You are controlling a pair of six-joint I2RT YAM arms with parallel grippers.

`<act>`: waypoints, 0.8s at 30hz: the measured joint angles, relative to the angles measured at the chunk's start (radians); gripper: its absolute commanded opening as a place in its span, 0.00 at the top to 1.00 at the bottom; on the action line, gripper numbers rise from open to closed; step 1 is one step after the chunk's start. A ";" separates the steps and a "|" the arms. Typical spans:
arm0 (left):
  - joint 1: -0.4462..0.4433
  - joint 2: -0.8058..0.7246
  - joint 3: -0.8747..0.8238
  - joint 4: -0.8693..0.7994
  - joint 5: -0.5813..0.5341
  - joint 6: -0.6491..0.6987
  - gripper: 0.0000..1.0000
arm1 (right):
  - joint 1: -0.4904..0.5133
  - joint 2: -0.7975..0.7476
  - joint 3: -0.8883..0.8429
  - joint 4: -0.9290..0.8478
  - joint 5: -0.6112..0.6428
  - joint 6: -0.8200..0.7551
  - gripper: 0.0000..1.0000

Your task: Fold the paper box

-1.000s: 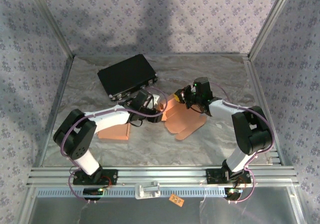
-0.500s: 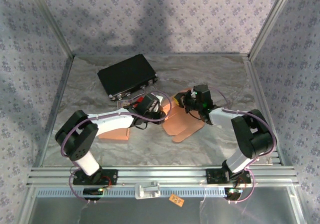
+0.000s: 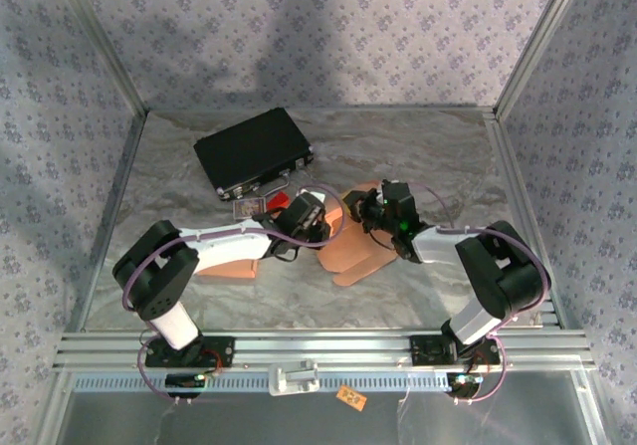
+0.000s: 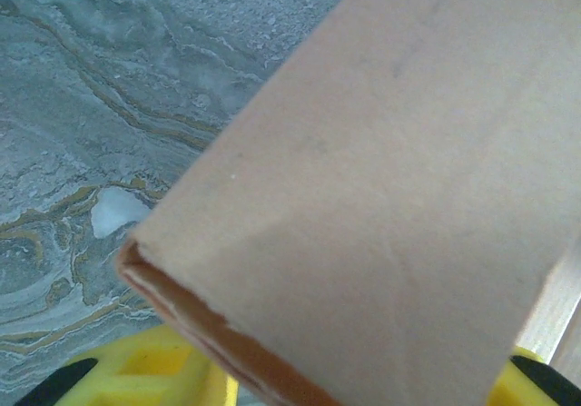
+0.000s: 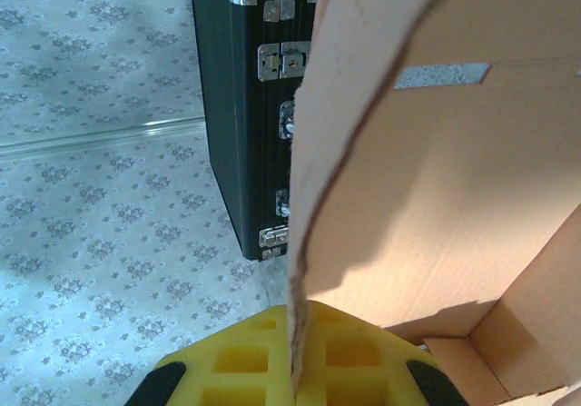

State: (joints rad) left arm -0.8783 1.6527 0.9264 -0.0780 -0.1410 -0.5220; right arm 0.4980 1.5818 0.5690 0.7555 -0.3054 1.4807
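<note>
The paper box [image 3: 354, 250] is tan-orange card, partly unfolded at the table's middle, and another panel [image 3: 231, 265] of it lies under my left forearm. My left gripper [image 3: 324, 218] is at the box's left side. In the left wrist view a doubled card panel [image 4: 390, 179] spans between the yellow fingers [image 4: 136, 379], and the left gripper [image 4: 340, 381] is partly open around it. My right gripper [image 3: 358, 207] holds the box's upper edge. In the right wrist view that gripper [image 5: 295, 370] is shut on the thin edge of an upright flap [image 5: 427, 179].
A black case [image 3: 254, 151] with metal latches lies at the back left, seen close beyond the flap as the case [image 5: 250, 106] in the right wrist view. A small red item [image 3: 282, 201] sits just behind my left wrist. Patterned walls enclose the grey marbled table [image 3: 438, 146].
My left gripper has stayed at the box and narrowed. The right gripper has come slightly toward the front with the flap, and the box has shifted slightly left.
</note>
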 measured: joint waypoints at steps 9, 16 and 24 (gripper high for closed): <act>-0.028 0.027 0.000 -0.003 -0.084 -0.042 0.62 | 0.033 0.000 -0.052 0.106 0.058 0.016 1.00; -0.036 0.060 0.011 -0.011 -0.131 -0.076 0.65 | 0.060 0.010 -0.069 0.154 0.105 0.016 1.00; -0.040 0.082 0.031 -0.008 -0.167 -0.101 0.77 | 0.068 0.010 -0.073 0.161 0.141 0.025 1.00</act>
State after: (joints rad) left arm -0.9188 1.7344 0.9573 -0.0860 -0.3084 -0.6228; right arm 0.5655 1.5921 0.4957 0.9165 -0.1642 1.5059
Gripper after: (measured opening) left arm 0.275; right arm 0.051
